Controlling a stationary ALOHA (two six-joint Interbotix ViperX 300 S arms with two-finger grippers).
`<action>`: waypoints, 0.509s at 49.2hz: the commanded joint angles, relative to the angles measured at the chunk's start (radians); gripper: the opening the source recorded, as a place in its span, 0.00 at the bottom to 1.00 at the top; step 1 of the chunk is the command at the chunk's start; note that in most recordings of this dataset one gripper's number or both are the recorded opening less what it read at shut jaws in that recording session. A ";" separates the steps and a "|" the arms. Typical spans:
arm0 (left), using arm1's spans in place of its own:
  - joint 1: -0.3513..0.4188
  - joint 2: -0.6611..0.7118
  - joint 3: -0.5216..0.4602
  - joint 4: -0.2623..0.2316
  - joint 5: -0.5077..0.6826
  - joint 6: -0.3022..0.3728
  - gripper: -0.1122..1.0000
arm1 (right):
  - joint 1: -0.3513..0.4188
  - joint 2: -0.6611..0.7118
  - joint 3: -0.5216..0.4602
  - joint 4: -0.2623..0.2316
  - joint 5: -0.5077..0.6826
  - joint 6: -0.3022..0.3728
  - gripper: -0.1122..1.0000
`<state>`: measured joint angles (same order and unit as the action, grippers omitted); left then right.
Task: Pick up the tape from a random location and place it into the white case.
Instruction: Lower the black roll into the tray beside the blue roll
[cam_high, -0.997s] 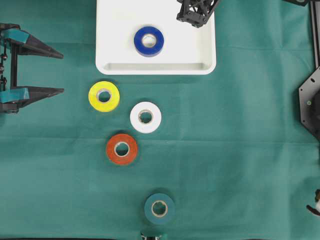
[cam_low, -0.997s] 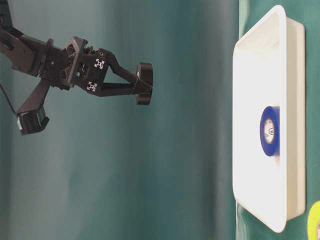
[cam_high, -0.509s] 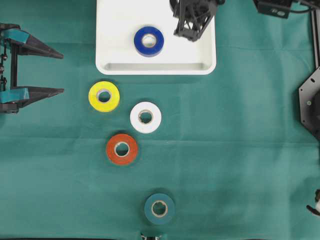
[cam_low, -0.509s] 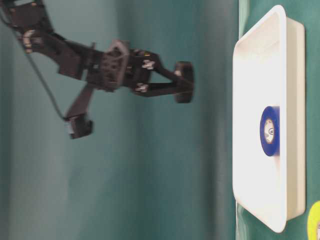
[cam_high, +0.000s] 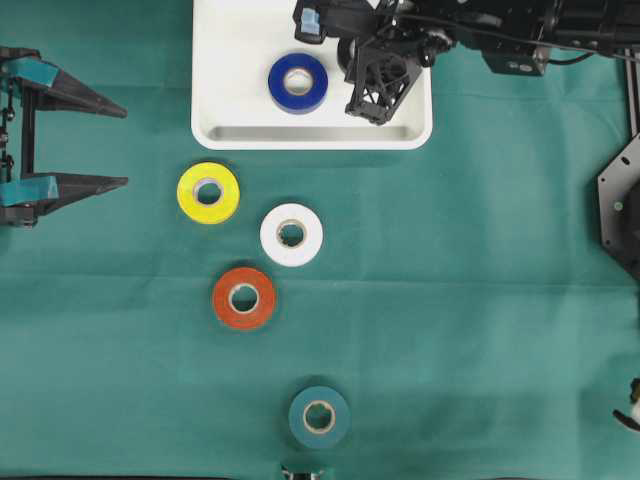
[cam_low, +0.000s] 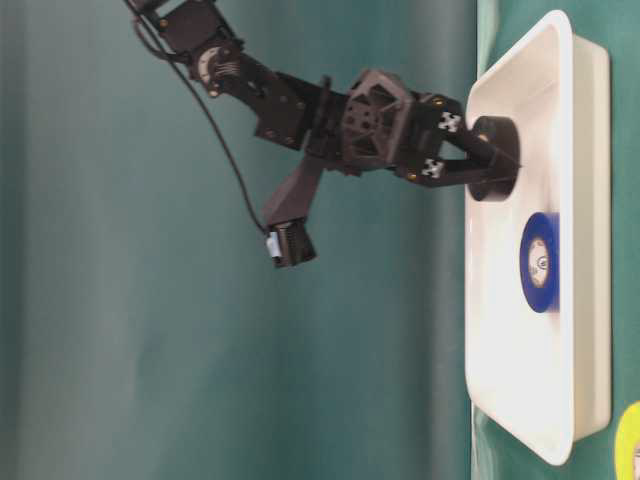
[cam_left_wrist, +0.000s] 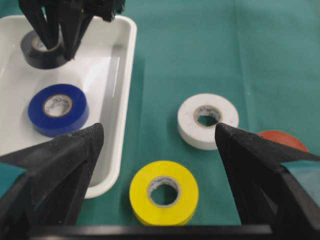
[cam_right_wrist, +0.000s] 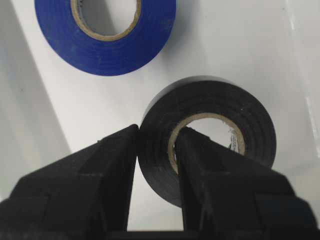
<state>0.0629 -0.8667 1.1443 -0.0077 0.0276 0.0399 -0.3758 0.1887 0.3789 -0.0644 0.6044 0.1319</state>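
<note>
The white case (cam_high: 310, 135) lies at the table's far middle, with a blue tape roll (cam_high: 298, 82) in it. My right gripper (cam_high: 370, 95) is shut on a black tape roll (cam_right_wrist: 210, 97), one finger through its hole and one outside. It holds the roll flat, low inside the case (cam_low: 560, 60) to the right of the blue roll (cam_right_wrist: 105, 45). I cannot tell whether the roll touches the floor. The black roll also shows in the left wrist view (cam_left_wrist: 37, 50). My left gripper (cam_high: 125, 146) is open and empty at the left edge.
Loose rolls lie on the green cloth in front of the case: yellow (cam_high: 208, 192), white (cam_high: 291, 234), orange-red (cam_high: 243, 298) and dark green (cam_high: 319, 417) near the front edge. The yellow roll (cam_left_wrist: 164, 192) lies between my left fingers' line of sight.
My right gripper has come down from high above the case's far right corner with the black roll, and now holds it low inside the case beside the blue roll. The left arm is still.
</note>
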 joint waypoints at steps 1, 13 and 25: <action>-0.003 0.005 -0.014 -0.002 -0.005 0.000 0.99 | 0.003 -0.006 0.000 -0.002 -0.021 0.008 0.33; -0.003 0.005 -0.012 -0.002 -0.005 0.000 0.99 | 0.002 0.000 0.003 -0.002 -0.026 0.011 0.33; -0.003 0.005 -0.014 -0.002 -0.005 0.000 0.99 | 0.002 0.002 0.003 -0.002 -0.020 0.008 0.33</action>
<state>0.0614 -0.8667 1.1443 -0.0077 0.0276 0.0399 -0.3758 0.2056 0.3927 -0.0644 0.5860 0.1411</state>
